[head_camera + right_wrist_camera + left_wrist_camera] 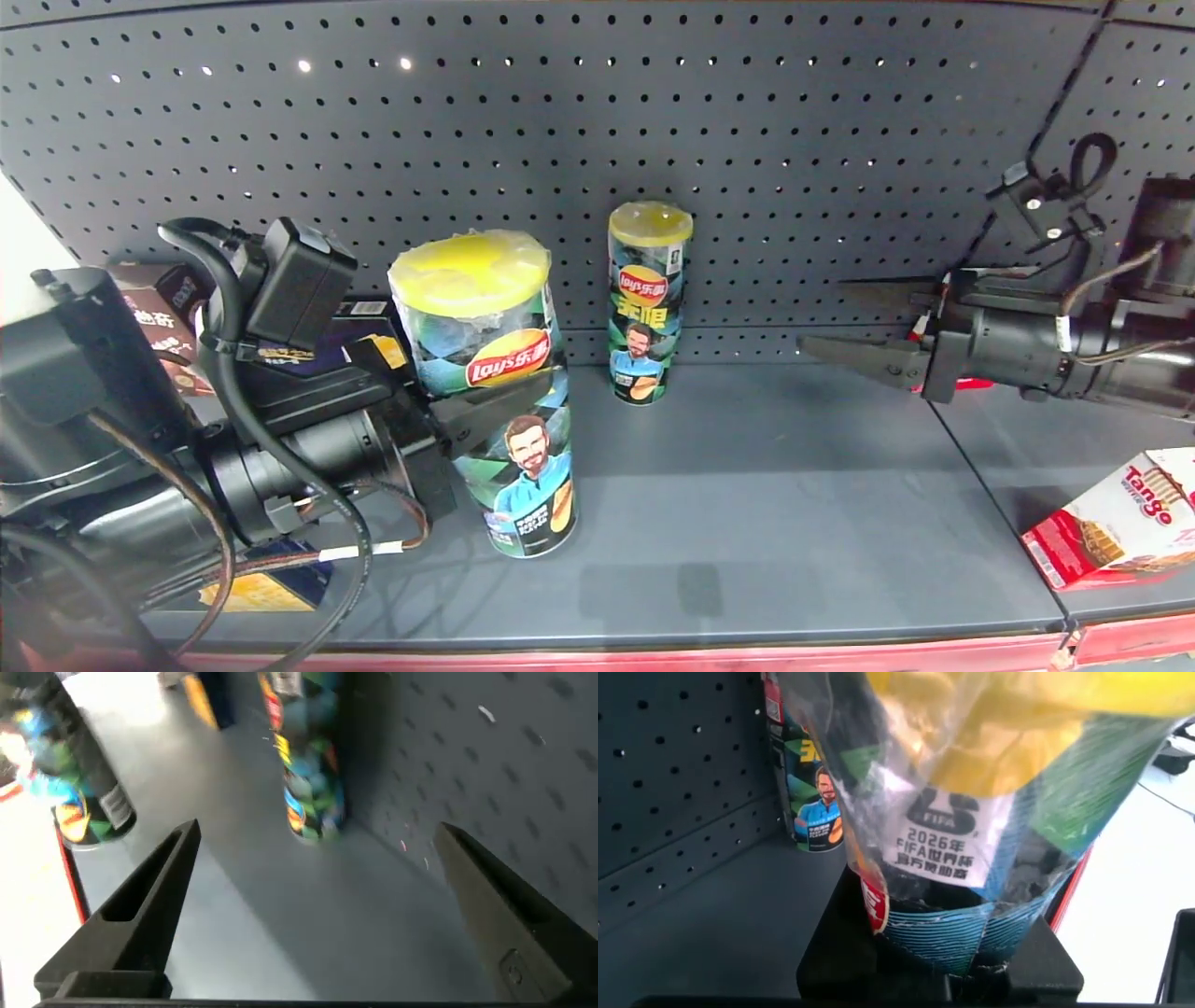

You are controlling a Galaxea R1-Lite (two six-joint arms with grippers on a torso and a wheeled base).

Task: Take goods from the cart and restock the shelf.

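A tall chips can (495, 373) with a yellow lid and a loose plastic wrap stands near the shelf's front, leaning slightly, its base down at the grey shelf board (766, 485). My left gripper (499, 397) is shut on its middle from the left; one dark finger crosses the front of the can and the other is hidden. The left wrist view has the same can (971, 821) close up. A slimmer matching can (649, 303) stands upright against the pegboard. My right gripper (826, 322) hangs open to the right of it, empty, with that slimmer can (304, 765) beyond its fingers (140, 915).
A red and white wafer box (1120, 518) lies on the neighbouring shelf board at the right. Dark chocolate boxes (154, 308) sit behind my left arm, and a yellow and blue box (266, 588) lies under it. The perforated back wall (597, 140) closes the rear; a red strip edges the front.
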